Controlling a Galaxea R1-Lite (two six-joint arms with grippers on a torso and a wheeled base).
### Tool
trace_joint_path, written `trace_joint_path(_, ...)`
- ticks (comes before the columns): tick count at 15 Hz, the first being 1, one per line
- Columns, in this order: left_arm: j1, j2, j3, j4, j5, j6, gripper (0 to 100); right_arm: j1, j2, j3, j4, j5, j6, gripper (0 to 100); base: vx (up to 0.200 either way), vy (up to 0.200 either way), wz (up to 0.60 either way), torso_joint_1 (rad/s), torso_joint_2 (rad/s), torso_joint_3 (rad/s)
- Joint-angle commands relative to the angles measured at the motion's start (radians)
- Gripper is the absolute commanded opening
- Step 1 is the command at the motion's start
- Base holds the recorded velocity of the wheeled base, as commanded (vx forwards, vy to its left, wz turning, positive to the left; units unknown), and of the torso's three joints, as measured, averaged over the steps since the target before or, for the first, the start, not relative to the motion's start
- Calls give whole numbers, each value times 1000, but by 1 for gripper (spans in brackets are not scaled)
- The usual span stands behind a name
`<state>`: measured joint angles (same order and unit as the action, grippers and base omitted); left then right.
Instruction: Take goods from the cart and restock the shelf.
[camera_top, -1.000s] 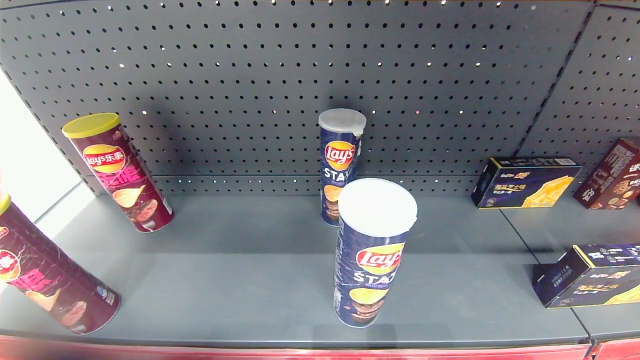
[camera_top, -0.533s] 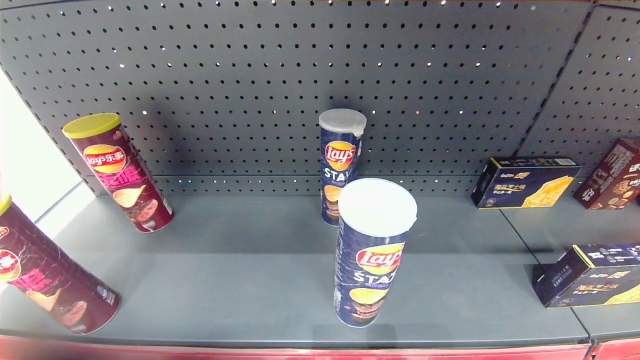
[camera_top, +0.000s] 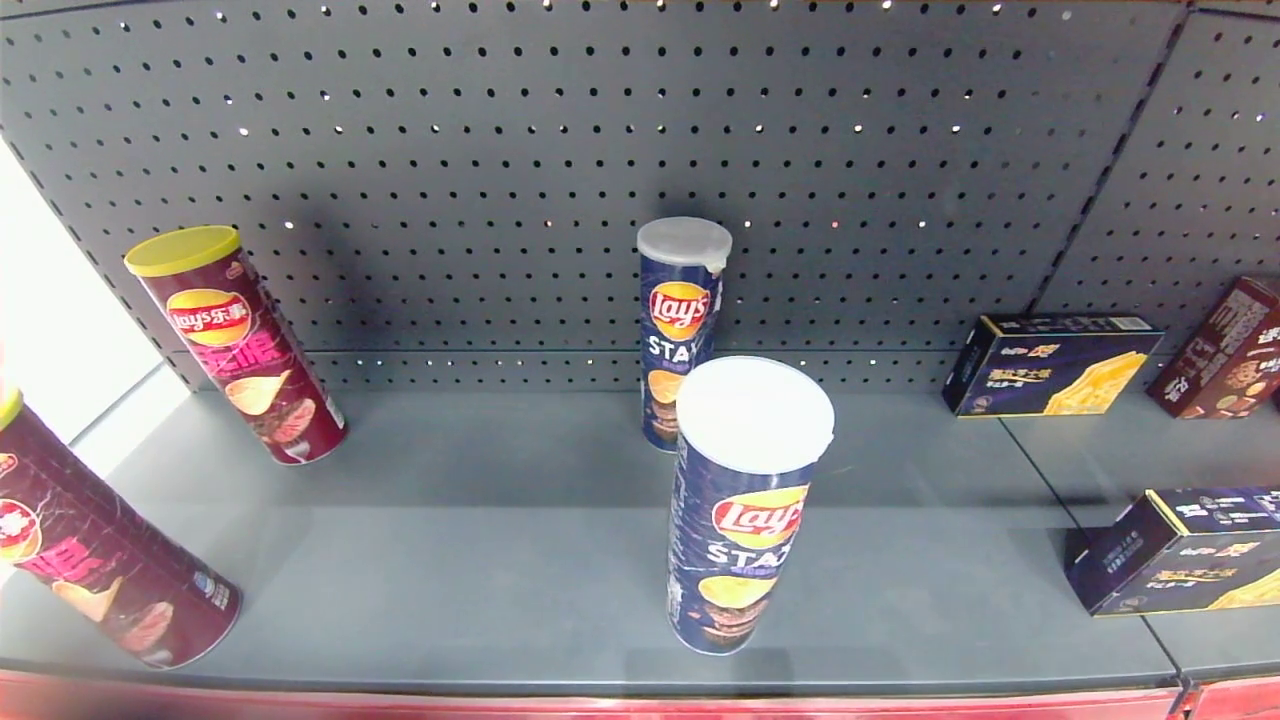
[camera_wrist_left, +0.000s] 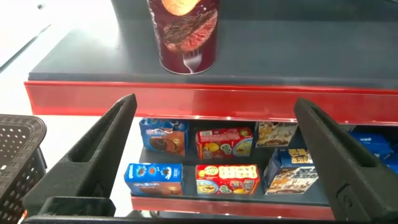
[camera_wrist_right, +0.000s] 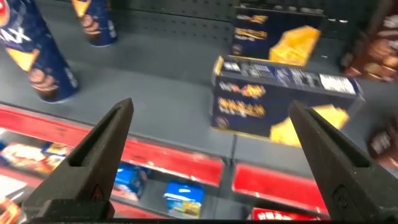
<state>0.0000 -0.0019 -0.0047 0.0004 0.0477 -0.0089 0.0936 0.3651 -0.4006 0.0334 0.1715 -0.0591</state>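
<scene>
We judge shelf (camera_top: 480, 560) partly stocked: navy chip cans (camera_top: 740, 540) upright at centre, maroon chip cans (camera_top: 240, 350) at 9 o'clock, snack boxes (camera_top: 1050, 375) at 3 o'clock. Jaws of left gripper (camera_wrist_left: 216, 104) and right gripper (camera_wrist_right: 211, 107) spread, empty; next fetch pending.

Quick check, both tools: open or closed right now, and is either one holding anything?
Left tool: open, holding nothing.
Right tool: open, holding nothing.
</scene>
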Motion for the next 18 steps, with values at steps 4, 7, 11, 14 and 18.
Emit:
trace_joint_path(4,0,2,2,0,1,0,100,166,460,-165,-164,3,-34,100,0,0,0,0,0,0)
trace_joint_path(7,0,2,2,0,1,0,100,250,598,-231,-165,3,-76,100,0,0,0,0,0,0)
trace_joint_path(11,0,2,0,1,0,-2,100,337,727,-267,-176,-3,-77,100,0,0,0,0,0,0)
trace_joint_path(14,0,2,0,1,-2,0,100,403,796,-294,-188,-3,-79,100,0,0,0,0,0,0)
trace_joint_path(18,0,2,0,1,-2,0,100,486,879,-319,-190,-6,-97,100,0,0,0,0,0,0)
